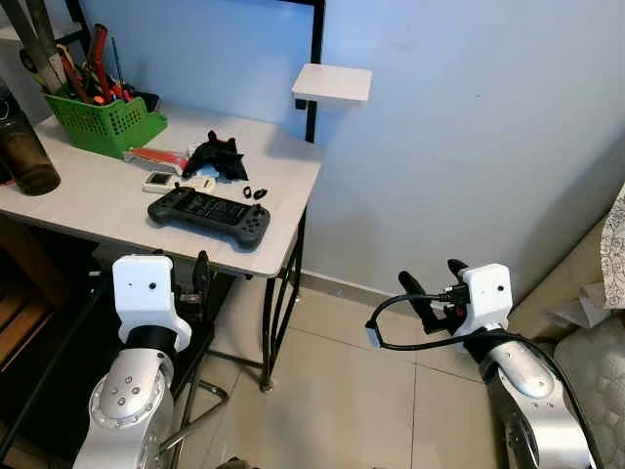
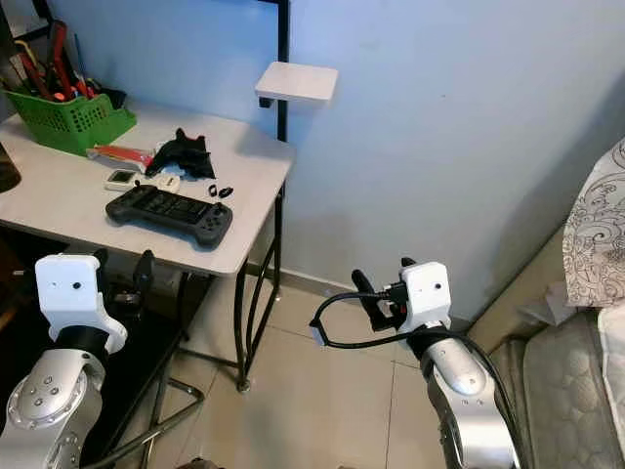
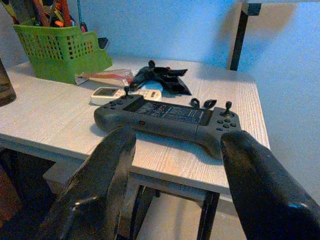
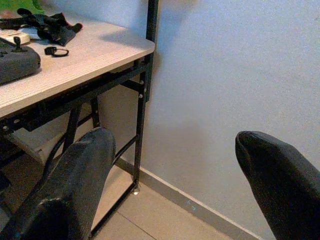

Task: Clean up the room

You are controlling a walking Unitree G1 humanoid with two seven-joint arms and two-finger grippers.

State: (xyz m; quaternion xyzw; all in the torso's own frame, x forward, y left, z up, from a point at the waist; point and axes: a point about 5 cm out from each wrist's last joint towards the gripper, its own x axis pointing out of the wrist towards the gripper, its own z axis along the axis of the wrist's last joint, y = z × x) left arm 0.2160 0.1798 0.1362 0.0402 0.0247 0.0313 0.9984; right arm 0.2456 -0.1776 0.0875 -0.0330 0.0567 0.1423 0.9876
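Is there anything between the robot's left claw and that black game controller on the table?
Nothing visible stands between them. The left gripper is open, held low just off the table's front edge, and its wrist view looks straight at the controller. The small white device and black clutter lie behind the controller, farther from the gripper.

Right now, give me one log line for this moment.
left gripper: open, low before desk, facing game controller | right gripper: open, empty, over floor by wall | green basket: on desk, holds tools
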